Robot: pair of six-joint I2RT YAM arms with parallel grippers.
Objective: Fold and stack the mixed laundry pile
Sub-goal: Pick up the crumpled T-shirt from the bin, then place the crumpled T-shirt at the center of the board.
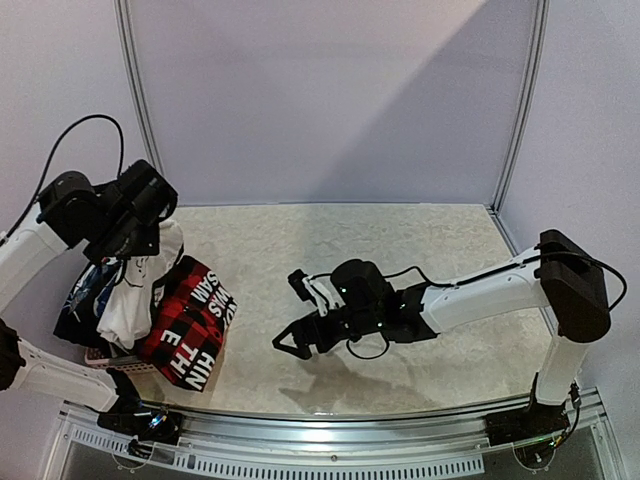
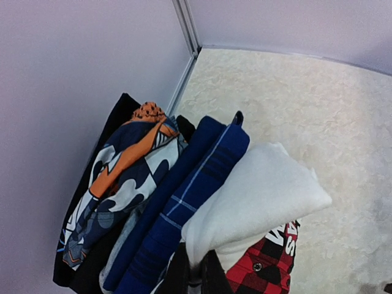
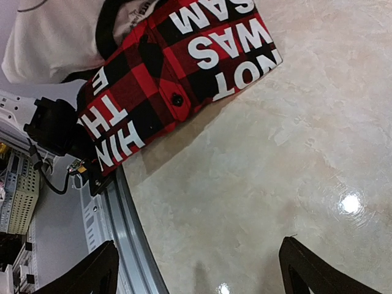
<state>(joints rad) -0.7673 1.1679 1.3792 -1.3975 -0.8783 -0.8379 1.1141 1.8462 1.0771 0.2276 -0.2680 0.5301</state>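
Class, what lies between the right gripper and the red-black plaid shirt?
Nothing: only bare tabletop separates the right gripper from the red-black plaid shirt, clearest in the top external view.

The top camera looks down from far on the whole table (image 1: 400, 240); both wrist cameras see the red plaid shirt (image 3: 177, 79) closely.

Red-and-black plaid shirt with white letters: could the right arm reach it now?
Probably yes. The right gripper hovers open over the cream table, facing the red-and-black plaid shirt with nothing between them. The white garment pinched in the left gripper hangs beyond it, not across the path.
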